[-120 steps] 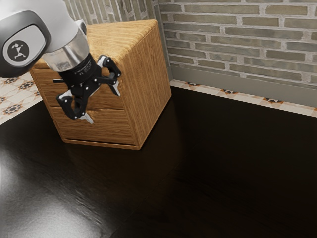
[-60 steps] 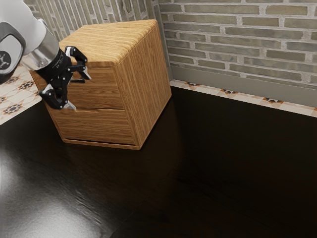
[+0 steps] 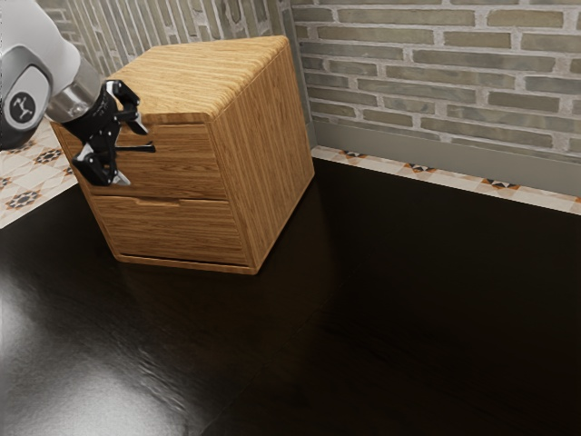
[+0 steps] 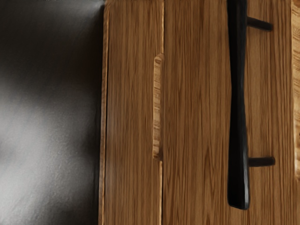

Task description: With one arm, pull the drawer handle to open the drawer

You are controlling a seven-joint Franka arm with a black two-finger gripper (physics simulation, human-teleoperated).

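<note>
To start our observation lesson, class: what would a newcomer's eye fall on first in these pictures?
The wooden two-drawer cabinet stands on the dark glossy table before a brick wall. The black end effector hangs at its upper drawer front, by the long black handle.

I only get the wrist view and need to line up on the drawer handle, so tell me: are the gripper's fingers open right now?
Observer: Yes. In the exterior view the gripper is open, with one finger above the other.
Operator: Where is it against the cabinet?
Observer: In front of the top drawer, at its end toward the exterior view's left.
Operator: Is that drawer pulled out at all?
Observer: It doesn't look so. Its front sits level with the bottom drawer below it.
</note>
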